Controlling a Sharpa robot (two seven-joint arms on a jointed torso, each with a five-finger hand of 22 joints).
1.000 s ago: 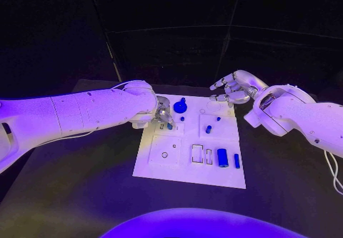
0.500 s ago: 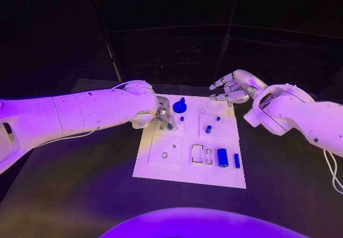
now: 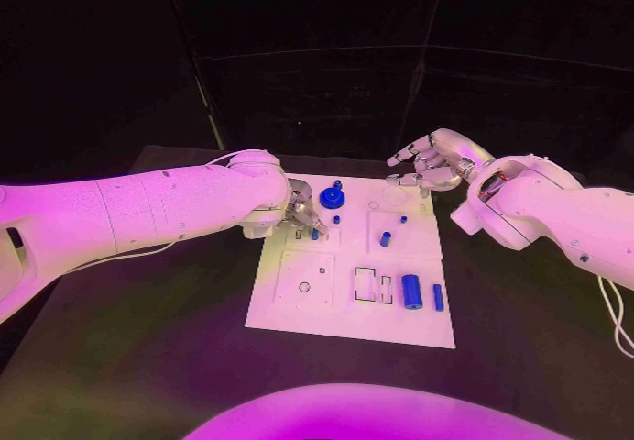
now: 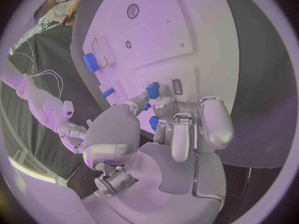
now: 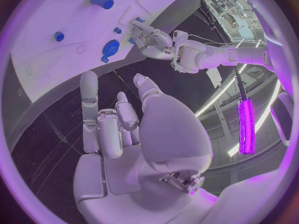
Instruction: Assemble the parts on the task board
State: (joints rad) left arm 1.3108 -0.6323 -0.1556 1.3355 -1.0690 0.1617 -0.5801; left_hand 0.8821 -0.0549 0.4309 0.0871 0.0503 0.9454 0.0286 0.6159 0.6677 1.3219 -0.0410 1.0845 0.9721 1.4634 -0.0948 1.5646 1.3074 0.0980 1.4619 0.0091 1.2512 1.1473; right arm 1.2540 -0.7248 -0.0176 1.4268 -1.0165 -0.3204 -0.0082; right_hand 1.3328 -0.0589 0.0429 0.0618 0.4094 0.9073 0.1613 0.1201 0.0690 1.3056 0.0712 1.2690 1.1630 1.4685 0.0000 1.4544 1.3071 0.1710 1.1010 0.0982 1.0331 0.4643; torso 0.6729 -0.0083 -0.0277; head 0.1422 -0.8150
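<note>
- Two white arms reach over the black desk [image 3: 158,357], one from each side of the task board [image 3: 350,325].
- The left hand [image 3: 301,213] sits low over the board's far left corner; in the left wrist view its fingers [image 4: 142,104] are open beside a small blue part [image 4: 152,90] on the white surface.
- The right hand [image 3: 430,163] hovers above the board's far right corner, fingers [image 5: 89,97] apart and lightly curled (nothing between them).
- A round blue knob [image 3: 333,195] stands at the far edge, between the two hands.
- A short blue peg [image 3: 386,238] stands mid-board.
- A large blue cylinder [image 3: 411,291] and a slim blue bar [image 3: 437,297] lie side by side near the right edge.
</note>
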